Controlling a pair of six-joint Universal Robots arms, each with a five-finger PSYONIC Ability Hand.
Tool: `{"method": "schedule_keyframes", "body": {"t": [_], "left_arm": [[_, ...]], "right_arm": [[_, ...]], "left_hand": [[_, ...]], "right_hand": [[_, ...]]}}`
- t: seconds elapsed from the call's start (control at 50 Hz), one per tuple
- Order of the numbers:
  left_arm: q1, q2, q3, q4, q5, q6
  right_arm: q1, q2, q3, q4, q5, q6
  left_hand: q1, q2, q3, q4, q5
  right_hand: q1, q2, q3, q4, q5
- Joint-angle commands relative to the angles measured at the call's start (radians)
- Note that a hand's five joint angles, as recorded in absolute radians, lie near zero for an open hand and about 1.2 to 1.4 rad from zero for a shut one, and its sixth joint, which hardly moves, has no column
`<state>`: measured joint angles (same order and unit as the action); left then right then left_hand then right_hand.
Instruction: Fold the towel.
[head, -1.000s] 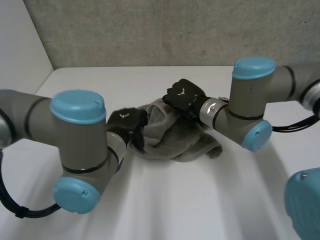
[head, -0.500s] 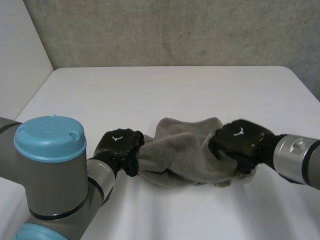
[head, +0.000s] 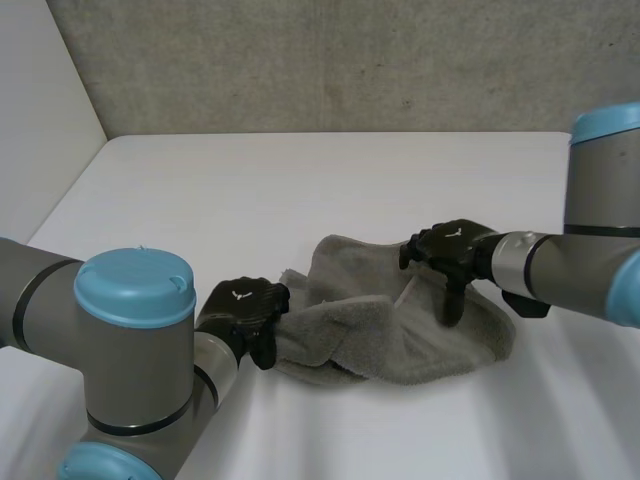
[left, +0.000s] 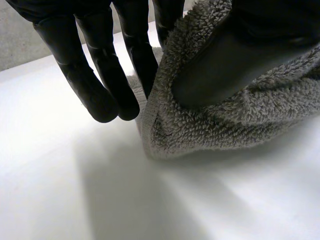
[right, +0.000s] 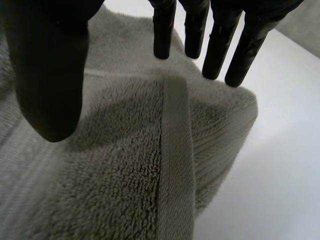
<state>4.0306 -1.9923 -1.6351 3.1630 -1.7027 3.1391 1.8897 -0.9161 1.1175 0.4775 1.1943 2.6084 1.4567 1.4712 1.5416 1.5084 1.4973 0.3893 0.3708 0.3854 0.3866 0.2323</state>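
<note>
The grey towel (head: 400, 330) lies crumpled on the white counter (head: 300, 190), bunched into loose folds between the two hands. The left hand (head: 238, 308) is at the towel's near left corner. In the left wrist view its fingers (left: 100, 85) are curled, and the terry edge is pinched between the inner ones and the thumb, while the outer fingertips hang free just beside the cloth, close to the counter. The right hand (head: 452, 248) hovers over the opposite part of the towel. Its fingers (right: 220, 45) are straight and spread well apart from the thumb (right: 47, 75), gripping nothing, and the towel's flat woven band (right: 175, 165) runs below them. A grey wall (head: 350, 60) stands beyond the counter.
</note>
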Motion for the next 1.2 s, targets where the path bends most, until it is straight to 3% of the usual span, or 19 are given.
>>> {"method": "schedule_keyframes", "body": {"t": [0.02, 0.04, 0.08, 0.1, 0.12, 0.2, 0.3, 0.34, 0.36, 0.4, 0.44, 0.52, 0.6, 0.72, 0.82, 0.94, 1.14, 1.18, 1.2], "left_arm": [[0.002, -0.005, 0.014, 0.023, 0.0, 0.027], [0.002, -0.005, 0.02, 0.025, 0.0, 0.032], [0.002, -0.006, 0.03, 0.025, 0.0, 0.042], [0.002, -0.008, 0.046, 0.023, 0.0, 0.058], [0.002, -0.008, 0.046, 0.023, 0.0, 0.058], [0.004, -0.022, 0.139, 0.028, -0.002, 0.146], [0.017, -0.011, 0.341, 0.048, -0.012, 0.214], [0.034, -0.005, 0.422, 0.063, -0.025, 0.213], [0.06, 0.001, 0.487, 0.09, -0.044, 0.207], [0.08, 0.017, 0.541, 0.129, -0.074, 0.197], [0.094, 0.041, 0.575, 0.172, -0.094, 0.185], [0.09, 0.11, 0.557, 0.248, -0.101, 0.136], [0.082, 0.145, 0.459, 0.253, -0.095, 0.115], [0.053, 0.193, 0.133, 0.27, -0.09, 0.118], [0.039, 0.19, -0.086, 0.296, -0.071, 0.121], [0.037, 0.176, -0.287, 0.333, -0.043, 0.137], [0.05, 0.142, -0.324, 0.354, -0.038, 0.156], [0.051, 0.141, -0.315, 0.368, -0.025, 0.156], [0.051, 0.141, -0.315, 0.368, -0.025, 0.156]], "right_arm": [[0.037, 0.092, -0.089, -0.045, 0.034, -0.014], [0.037, 0.092, -0.09, -0.045, 0.034, -0.014], [0.057, 0.095, -0.129, -0.069, 0.066, -0.008], [0.057, 0.095, -0.13, -0.069, 0.067, -0.008], [0.071, 0.094, -0.152, -0.094, 0.08, 0.002], [0.084, 0.082, -0.199, -0.18, 0.114, 0.032], [0.103, -0.033, -0.235, -0.425, 0.149, 0.144], [0.095, -0.143, -0.176, -0.689, 0.166, 0.269], [0.095, -0.144, -0.176, -0.691, 0.166, 0.269], [0.097, -0.254, -0.07, -0.934, 0.183, 0.358], [0.092, -0.304, -0.033, -0.979, 0.171, 0.378], [0.084, -0.346, 0.004, -0.933, 0.148, 0.389], [0.043, -0.352, 0.111, -0.808, 0.047, 0.381], [-0.027, -0.375, 0.339, -0.76, -0.111, 0.346], [-0.107, -0.423, 0.54, -0.76, -0.171, 0.287], [-0.199, -0.49, 0.764, -0.758, -0.183, 0.132], [-0.261, -0.53, 0.88, -0.764, -0.136, 0.12], [-0.262, -0.529, 0.884, -0.77, -0.116, 0.133], [-0.261, -0.526, 0.887, -0.778, -0.098, 0.154]], "left_hand": [[-0.06, -0.075, -0.145, -0.112, -0.276], [-0.06, -0.075, -0.145, -0.112, -0.276], [-0.06, -0.075, -0.145, -0.112, -0.276], [-0.06, -0.075, -0.145, -0.112, -0.276], [-0.06, -0.075, -0.145, -0.112, -0.276], [-0.06, -0.075, -0.145, -0.112, -0.276], [-0.06, -0.075, -0.145, -0.112, -0.276], [-0.06, -0.075, -0.145, -0.112, -0.276], [-0.06, -0.075, -0.145, -0.112, -0.276], [-0.06, -0.075, -0.145, -0.112, -0.276], [-0.06, -0.075, -0.145, -0.112, -0.276], [-0.06, -0.075, -0.145, -0.112, -0.276], [-0.06, -0.075, -0.145, -0.112, -0.276], [-0.06, -0.075, -0.145, -0.112, -0.276], [-0.06, -0.075, -0.145, -0.112, -0.276], [-0.06, -0.075, -0.145, -0.112, -0.276], [-0.06, -0.075, -0.145, -0.112, -0.276], [-0.419, -0.433, -0.504, -0.471, -0.634], [-0.421, -0.436, -0.506, -0.473, -0.636]], "right_hand": [[0.401, 0.42, 0.405, 0.404, 0.384], [0.403, 0.422, 0.407, 0.406, 0.386], [0.856, 0.875, 0.86, 0.859, 0.839], [0.858, 0.877, 0.862, 0.861, 0.841], [1.005, 1.024, 1.009, 1.008, 0.988], [1.007, 1.025, 1.011, 1.01, 0.989], [1.007, 1.025, 1.011, 1.01, 0.989], [1.007, 1.025, 1.011, 1.01, 0.989], [1.007, 1.025, 1.011, 1.01, 0.989], [1.007, 1.025, 1.011, 1.01, 0.989], [1.007, 1.025, 1.011, 1.01, 0.989], [1.007, 1.025, 1.011, 1.01, 0.989], [1.007, 1.025, 1.011, 1.01, 0.989], [1.007, 1.025, 1.011, 1.01, 0.989], [1.007, 1.025, 1.011, 1.01, 0.989], [1.007, 1.025, 1.011, 1.01, 0.989], [1.007, 1.025, 1.011, 1.01, 0.989], [1.007, 1.025, 1.011, 1.01, 0.989], [1.007, 1.025, 1.011, 1.01, 0.989]]}}
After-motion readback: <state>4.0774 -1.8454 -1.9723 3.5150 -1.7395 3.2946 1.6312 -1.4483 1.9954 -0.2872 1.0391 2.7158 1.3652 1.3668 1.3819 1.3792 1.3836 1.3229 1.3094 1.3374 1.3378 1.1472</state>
